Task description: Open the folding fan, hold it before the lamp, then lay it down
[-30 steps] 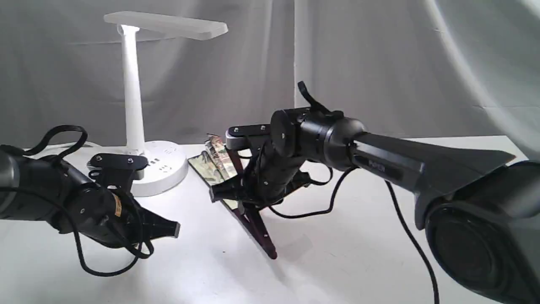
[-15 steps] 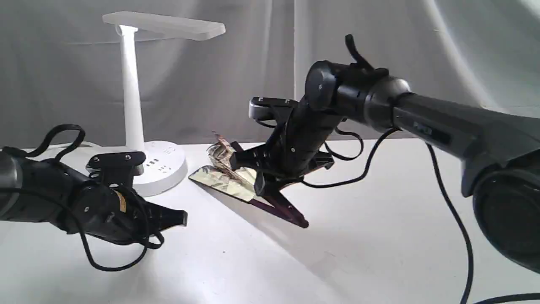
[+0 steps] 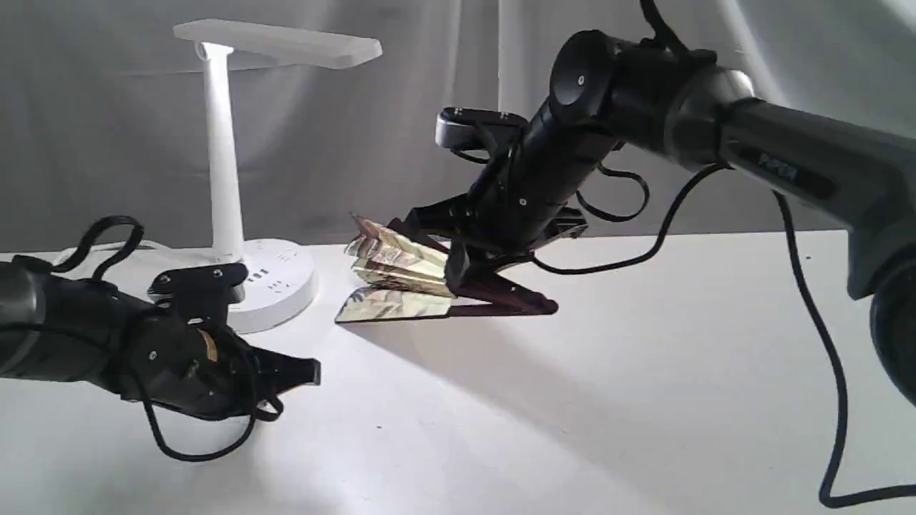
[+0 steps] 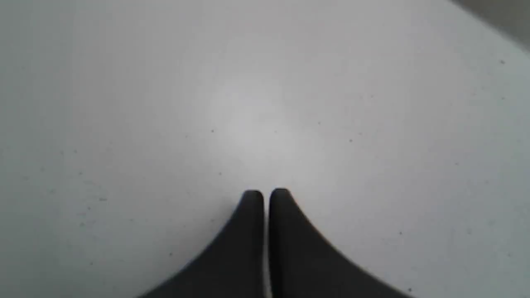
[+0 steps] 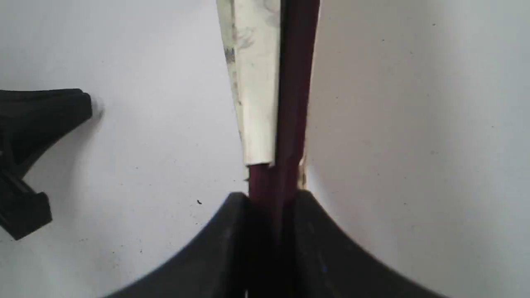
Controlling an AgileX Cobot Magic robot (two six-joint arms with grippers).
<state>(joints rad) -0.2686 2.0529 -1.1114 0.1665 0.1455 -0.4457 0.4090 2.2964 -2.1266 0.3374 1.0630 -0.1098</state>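
The folding fan [image 3: 401, 275] is partly spread, its cream painted leaf fanned toward the lamp [image 3: 225, 179] and its lowest edge held above the white table [image 3: 644, 372]. My right gripper [image 3: 458, 275] is shut on the fan's dark maroon ribs [image 3: 512, 297] near where the leaf begins. In the right wrist view, the ribs and folded leaf [image 5: 258, 103] run straight out from between the closed fingers of the gripper [image 5: 271, 198]. My left gripper [image 3: 311, 370] is shut on nothing, low over the table in front of the lamp's base; its fingertips [image 4: 252, 196] meet over bare table.
The lamp's round base [image 3: 275, 282] with sockets stands at the back left, its flat head [image 3: 279, 41] reaching right above it. A grey curtain [image 3: 429, 107] closes the back. Black cables [image 3: 823, 357] hang from the right arm. The left gripper [image 5: 41, 111] shows in the right wrist view.
My right arm has risen and swung back to the right with the fan, turning it from pointing forward to lying sideways, with its leaf spreading further. The left gripper has barely shifted.
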